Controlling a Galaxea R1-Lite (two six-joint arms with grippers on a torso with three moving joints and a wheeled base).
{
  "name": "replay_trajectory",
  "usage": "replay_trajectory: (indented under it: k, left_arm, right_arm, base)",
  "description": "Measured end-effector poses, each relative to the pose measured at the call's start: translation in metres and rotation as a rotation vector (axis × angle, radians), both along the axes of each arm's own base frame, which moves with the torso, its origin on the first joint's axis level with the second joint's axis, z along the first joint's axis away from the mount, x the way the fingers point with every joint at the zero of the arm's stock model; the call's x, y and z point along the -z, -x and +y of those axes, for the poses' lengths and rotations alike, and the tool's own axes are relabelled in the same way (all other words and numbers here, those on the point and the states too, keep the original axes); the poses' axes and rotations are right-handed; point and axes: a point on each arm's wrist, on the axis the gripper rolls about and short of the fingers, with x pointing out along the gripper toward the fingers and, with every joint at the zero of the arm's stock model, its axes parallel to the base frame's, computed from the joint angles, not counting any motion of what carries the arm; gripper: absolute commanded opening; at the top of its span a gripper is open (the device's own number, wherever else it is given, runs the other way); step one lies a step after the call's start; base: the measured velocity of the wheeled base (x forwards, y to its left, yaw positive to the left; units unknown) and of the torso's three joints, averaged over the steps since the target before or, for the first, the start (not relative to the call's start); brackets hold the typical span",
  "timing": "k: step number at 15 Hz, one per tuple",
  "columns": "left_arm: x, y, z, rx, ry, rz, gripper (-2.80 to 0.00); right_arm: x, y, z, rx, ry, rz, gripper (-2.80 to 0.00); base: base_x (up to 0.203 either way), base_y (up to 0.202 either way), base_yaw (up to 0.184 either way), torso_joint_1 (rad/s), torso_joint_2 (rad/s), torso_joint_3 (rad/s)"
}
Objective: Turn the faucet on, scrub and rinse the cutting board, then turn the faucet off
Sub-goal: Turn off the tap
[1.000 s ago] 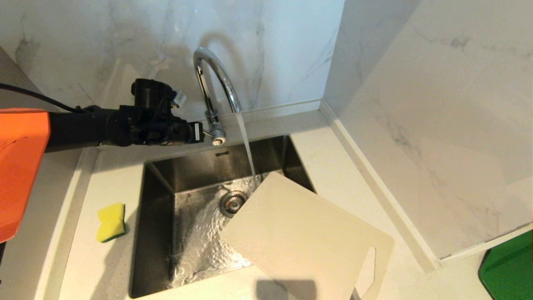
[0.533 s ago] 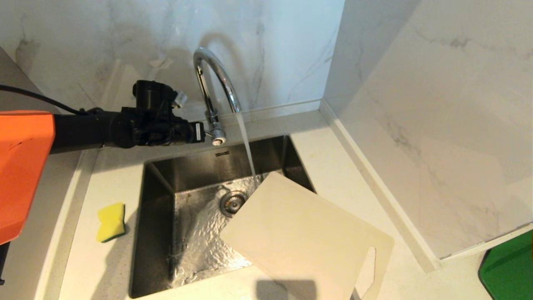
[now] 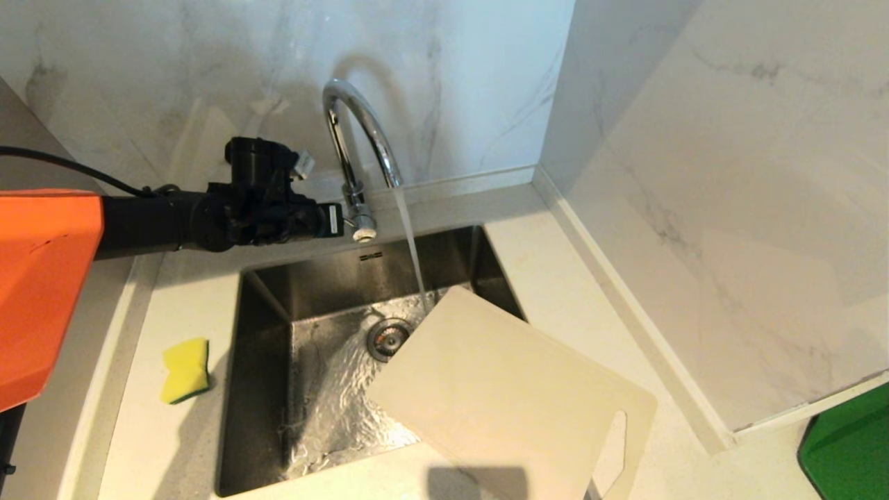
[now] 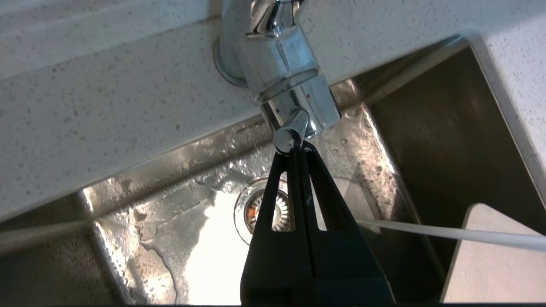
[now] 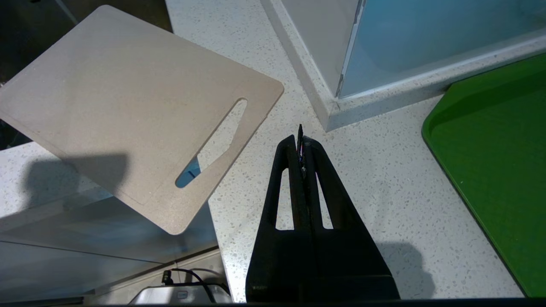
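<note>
Water runs from the chrome faucet (image 3: 340,85) down into the sink, just past the far corner of the cutting board (image 3: 507,396). The cream board leans over the sink's right rim, slot handle toward me. My left gripper (image 3: 340,221) reaches in slanting down from the left, shut, with its tips (image 4: 296,149) against the end of the faucet's small lever (image 4: 288,138); nothing is between the fingers. My right gripper (image 5: 300,140) is shut and empty, hanging over the counter beside the handle end of the cutting board (image 5: 128,98); it is outside the head view.
A yellow-green sponge (image 3: 185,370) lies on the counter left of the steel sink (image 3: 312,292), whose wet floor has a round drain (image 3: 387,338). A green tray (image 3: 847,444) sits at the far right. Marble walls close off the back and right.
My left arm has crept slightly right toward the faucet, tips staying at the lever. Water keeps running; the board and sponge have not moved.
</note>
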Motion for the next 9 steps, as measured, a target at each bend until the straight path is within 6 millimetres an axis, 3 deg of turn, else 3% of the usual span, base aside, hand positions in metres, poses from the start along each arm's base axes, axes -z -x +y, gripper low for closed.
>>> replay_trajectory:
  k: [9]
  left_arm:
    - [-0.008,-0.0077,0.0051,-0.023,-0.108,-0.159,-2.8]
  right_arm:
    - [0.0,0.0,0.0,0.0,0.0,0.0,-2.8]
  base:
    - [0.0,0.0,0.0,0.0,0.0,0.0]
